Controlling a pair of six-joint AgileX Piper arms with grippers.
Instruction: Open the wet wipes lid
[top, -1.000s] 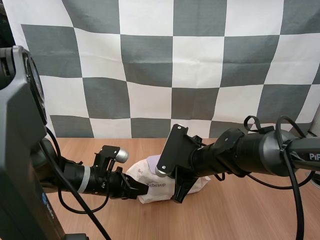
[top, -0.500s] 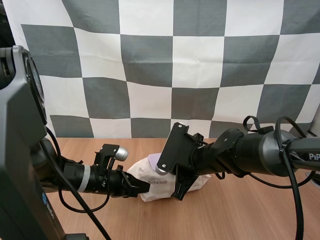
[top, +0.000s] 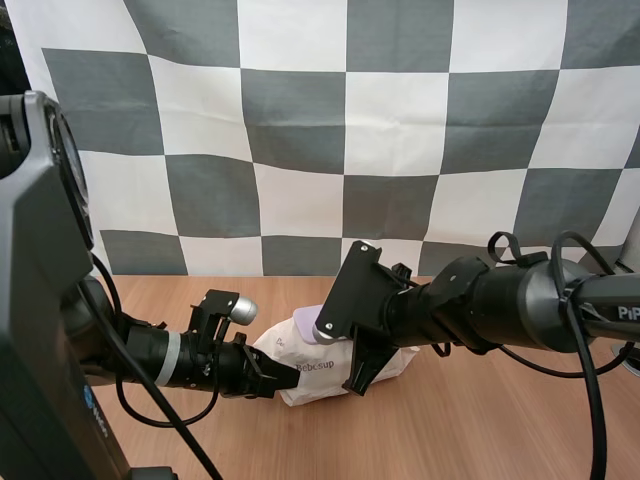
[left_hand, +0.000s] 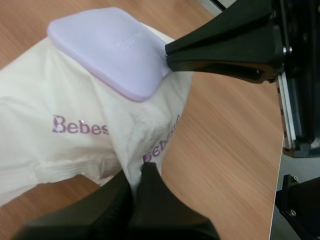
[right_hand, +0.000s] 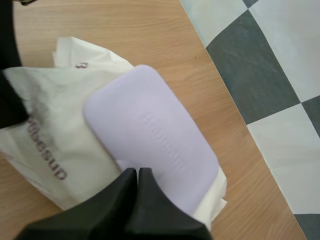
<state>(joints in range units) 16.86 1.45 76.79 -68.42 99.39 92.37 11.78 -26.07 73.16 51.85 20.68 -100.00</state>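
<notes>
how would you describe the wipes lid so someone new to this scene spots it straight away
On the wooden table lies a crinkled cream wet wipes pack with purple lettering. On its top face sits the lid: a flat, pale lilac plastic rectangle with rounded corners. It is the only smooth, lilac thing there.

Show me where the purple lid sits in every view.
High view: lid on top of the wet wipes pack, low centre.
Left wrist view: lid atop the pack, right gripper tip at its edge.
Right wrist view: lid just beyond the right gripper.
Shared landmark: purple lettering on the pack.
</notes>
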